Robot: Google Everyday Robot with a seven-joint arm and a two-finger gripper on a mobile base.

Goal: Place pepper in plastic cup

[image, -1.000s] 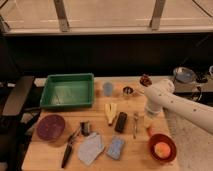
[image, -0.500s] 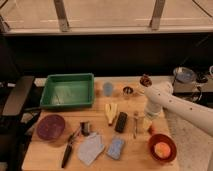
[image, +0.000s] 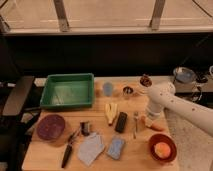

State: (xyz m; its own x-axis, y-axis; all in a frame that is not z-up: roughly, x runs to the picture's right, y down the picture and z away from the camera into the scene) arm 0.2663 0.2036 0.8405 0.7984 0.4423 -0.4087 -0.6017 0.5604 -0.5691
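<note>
Because the gripper (image: 148, 120) sits low over the table (image: 100, 162) at the right of centre, touching or just above the pepper (image: 157, 127), treat this as the grasp step. Whether the gripper has closed on the pepper cannot be told from this view.

1. Confirm the hold before lifting. The pepper is smooth and tapered, so it will probably slip if it is held near the thin end; aim for its thicker middle.
2. Lift straight up first. The fork (image: 135, 123) and the red bowl (image: 151, 145) lie close by.
3. Carry toward the upper centre of the frame, where the plastic cup (image: 108, 89) stands upright beside the green tray (image: 67, 79).
4. Do not confuse it with the metal cup (image: 128, 91), which stands just to its right.
5. Tilt the pepper tip-down over the cup mouth, then release; the cup is light and may tip if it is nudged.

Against the frames 1.0 s and 0.5 s ago, the arm pose is almost unchanged and the gripper remains at the pepper. The pepper has turned, but no other item on the table has shifted.
</note>
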